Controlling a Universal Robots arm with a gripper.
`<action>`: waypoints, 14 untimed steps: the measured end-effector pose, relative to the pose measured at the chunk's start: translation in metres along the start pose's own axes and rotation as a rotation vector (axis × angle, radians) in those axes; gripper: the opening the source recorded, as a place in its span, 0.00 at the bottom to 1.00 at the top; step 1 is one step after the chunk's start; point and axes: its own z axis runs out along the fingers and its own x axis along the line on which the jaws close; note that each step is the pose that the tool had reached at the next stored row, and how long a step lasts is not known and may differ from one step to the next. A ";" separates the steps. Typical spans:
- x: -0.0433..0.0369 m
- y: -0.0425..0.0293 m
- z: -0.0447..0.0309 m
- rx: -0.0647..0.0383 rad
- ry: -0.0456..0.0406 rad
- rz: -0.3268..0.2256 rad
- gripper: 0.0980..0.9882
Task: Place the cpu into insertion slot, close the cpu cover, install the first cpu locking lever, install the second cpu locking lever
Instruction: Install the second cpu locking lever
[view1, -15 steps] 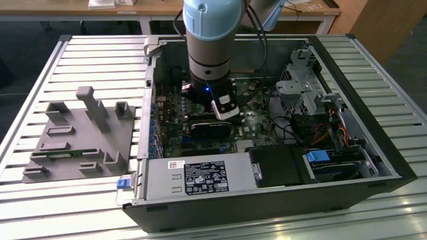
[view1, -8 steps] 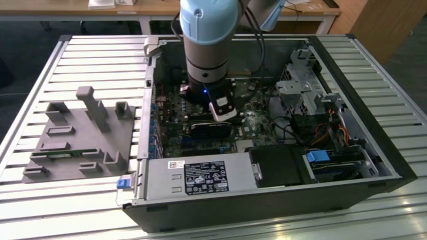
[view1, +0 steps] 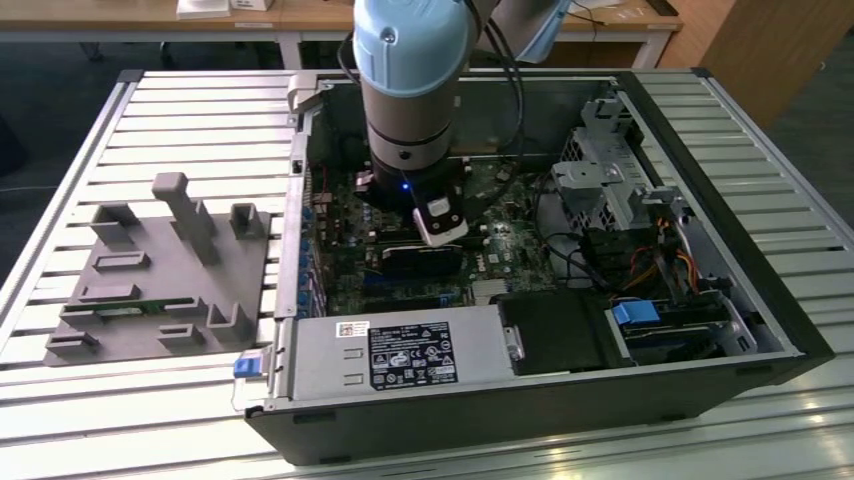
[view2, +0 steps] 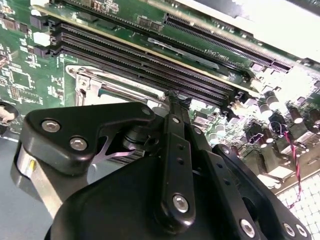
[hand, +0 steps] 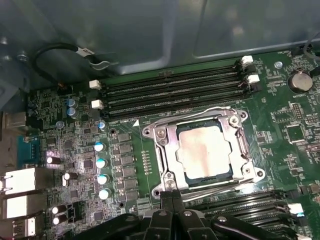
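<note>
By RAM slots (hand: 175, 87): gripper (hand: 170, 196) fingers together, empty, at cpu cover (hand: 202, 150) edge.

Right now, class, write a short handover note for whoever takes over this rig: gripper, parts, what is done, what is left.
The gripper is shut, its tips at the socket's edge beside a wire lever. The cpu sits in the insertion slot, and the cpu cover lies closed over it. Done: placing, cover. Left: the locking levers. Whether either is latched cannot be told.
</note>
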 end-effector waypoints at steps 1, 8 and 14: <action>0.0003 0.0005 0.0006 0.000 0.0000 0.000 0.00; 0.0036 0.0020 0.0028 0.000 0.0007 -0.003 0.00; 0.0058 0.0014 0.0048 0.000 0.0015 -0.006 0.00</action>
